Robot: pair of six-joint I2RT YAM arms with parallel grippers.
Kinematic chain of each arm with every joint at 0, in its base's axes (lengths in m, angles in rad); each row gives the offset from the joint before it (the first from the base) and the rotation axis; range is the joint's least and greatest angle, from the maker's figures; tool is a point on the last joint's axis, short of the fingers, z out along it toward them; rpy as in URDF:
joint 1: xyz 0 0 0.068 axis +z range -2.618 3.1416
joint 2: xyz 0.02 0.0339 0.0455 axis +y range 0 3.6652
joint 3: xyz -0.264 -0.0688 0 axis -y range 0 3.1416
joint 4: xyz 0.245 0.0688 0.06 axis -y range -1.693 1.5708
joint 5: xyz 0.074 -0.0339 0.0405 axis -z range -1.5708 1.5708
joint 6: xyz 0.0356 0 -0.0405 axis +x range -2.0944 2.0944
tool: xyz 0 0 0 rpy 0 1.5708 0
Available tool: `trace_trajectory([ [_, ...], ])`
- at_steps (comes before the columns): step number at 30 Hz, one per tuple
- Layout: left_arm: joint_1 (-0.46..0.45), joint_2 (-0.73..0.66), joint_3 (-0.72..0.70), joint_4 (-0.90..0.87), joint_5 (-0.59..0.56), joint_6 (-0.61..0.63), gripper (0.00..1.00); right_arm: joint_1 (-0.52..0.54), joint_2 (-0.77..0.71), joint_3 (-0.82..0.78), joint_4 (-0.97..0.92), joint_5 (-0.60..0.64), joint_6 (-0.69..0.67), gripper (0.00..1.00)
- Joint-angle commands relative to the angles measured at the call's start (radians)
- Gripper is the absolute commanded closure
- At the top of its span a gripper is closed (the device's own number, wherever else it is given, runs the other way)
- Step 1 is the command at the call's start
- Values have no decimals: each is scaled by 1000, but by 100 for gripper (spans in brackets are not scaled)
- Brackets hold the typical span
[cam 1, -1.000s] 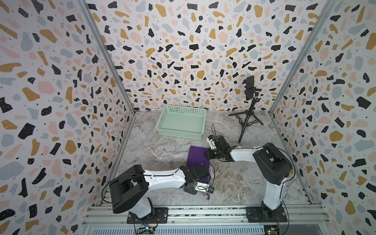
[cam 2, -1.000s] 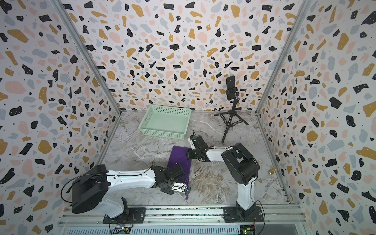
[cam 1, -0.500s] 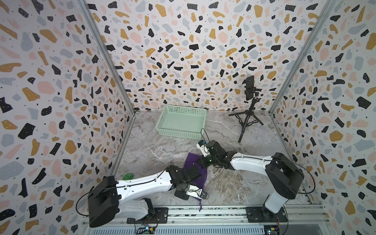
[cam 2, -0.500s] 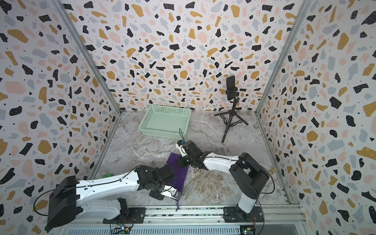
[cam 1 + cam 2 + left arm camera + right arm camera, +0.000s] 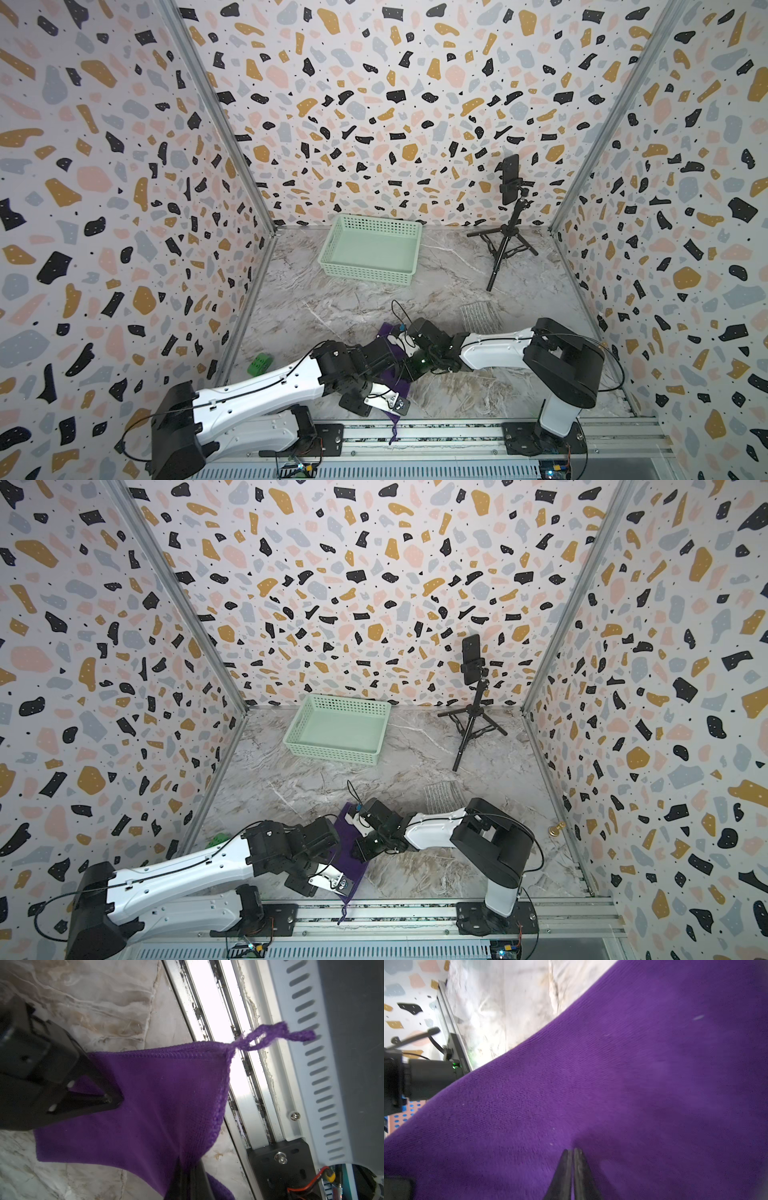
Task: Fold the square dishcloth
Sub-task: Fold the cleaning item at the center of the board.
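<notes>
Left wrist view: we see the purple dishcloth (image 5: 155, 1095) stretched btwn two black end effectors above the marble-look desk (image 5: 93, 1001). The left end effector (image 5: 188, 1169) sits at the pic's lower edge, fingers pressed together w/ a bunch of cloth pinched btwn them. The right end effector (image 5: 113, 1101) comes in from the side, its tips closed to a point on another part of the cloth. One corner of the cloth carries a purple hanging loop (image 5: 270, 1036), which sticks out over the aluminium rail (image 5: 209, 1012) at the desk's front edge. We can't tell whether the cloth's far edge touches the desk.

Right wrist view: cloth fills nearly the whole pic. The right end effector's two fingers (image 5: 564, 1167) almost touch, w/ fabric nipped at their tips.

In both top views the two arms meet low over the front-centre of the desk. The dishcloth shows as purple patches btwn & under them, loop dangling over the rail. At the back of the desk, well apart from the cloth, sit a mint-green mesh basket (image 5: 365, 274) & a phone on a small tripod (image 5: 510, 178). A small green block (image 5: 259, 364) lies near the left wall.
</notes>
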Motion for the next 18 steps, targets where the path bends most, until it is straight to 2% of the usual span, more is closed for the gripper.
trace_trajectory([
  [1,2,2,34,-40,8,22,100,-74,-66,45,-52,10,-27,89],
  [4,22,32,54,-10,-25,31,100,-125,-34,62,-69,20,-25,91],
  [8,89,89,111,15,13,68,100,-178,32,52,-66,26,-10,94],
  [12,137,163,164,65,2,107,100,-203,56,34,-51,13,-2,94],
  [16,191,266,237,81,19,154,100,-256,-51,-27,43,-39,24,90],
  [18,215,319,268,93,12,170,100,-274,-137,-60,43,16,13,88],
])
